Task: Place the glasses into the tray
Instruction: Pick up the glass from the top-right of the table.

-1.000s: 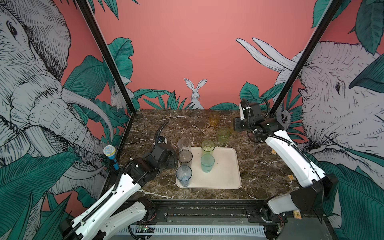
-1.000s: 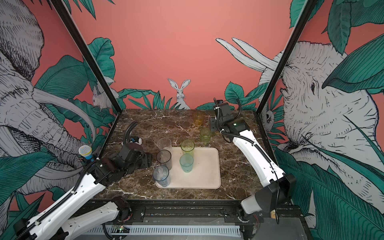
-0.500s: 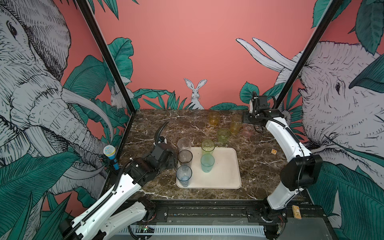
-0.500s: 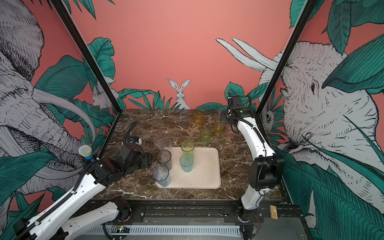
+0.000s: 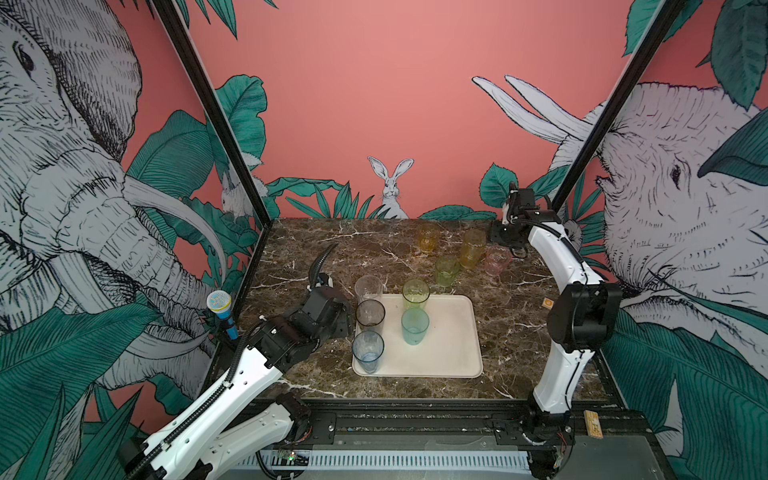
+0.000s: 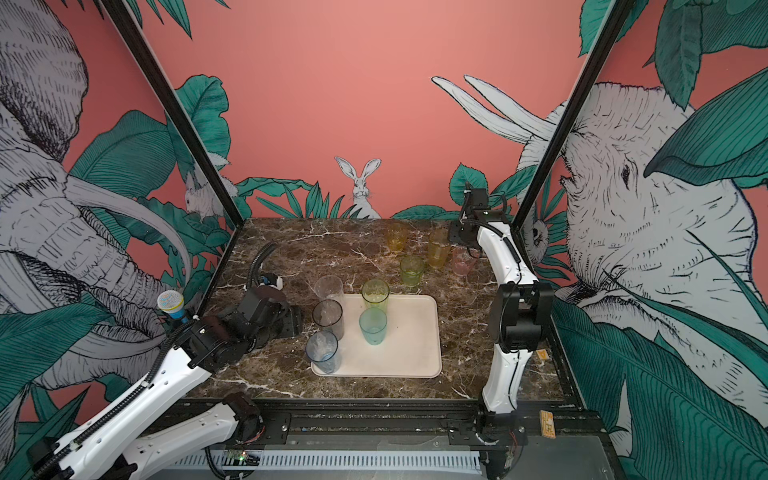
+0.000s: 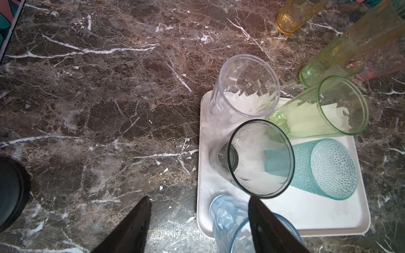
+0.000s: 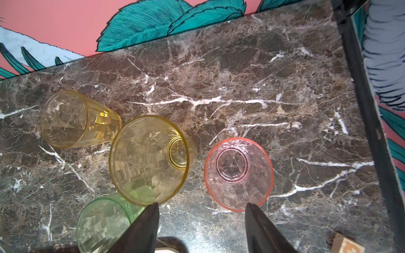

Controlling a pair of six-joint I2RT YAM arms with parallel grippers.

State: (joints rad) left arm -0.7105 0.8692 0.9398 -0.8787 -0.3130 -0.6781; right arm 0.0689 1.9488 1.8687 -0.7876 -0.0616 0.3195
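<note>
My R hand (image 8: 202, 204) is released & empty, over the desk (image 8: 263, 87) at back right. Pink glass (image 8: 238, 173) sits just past one fingertip and tall yellow glass (image 8: 149, 160) just past the other, neither btwn them. Green glass (image 8: 103, 219) & amber glass (image 8: 72, 119) stand near. L hand (image 7: 198, 200) is released too, beside the tray (image 5: 449, 332), near the blue glass (image 7: 230, 221). Also on tray: clear glass (image 7: 243, 87), grey glass (image 7: 260, 157), lime glass (image 7: 317, 109), teal glass (image 7: 324, 168).

Some glasses (image 5: 414, 326) upright in cream tray (image 5: 451, 336)
</note>
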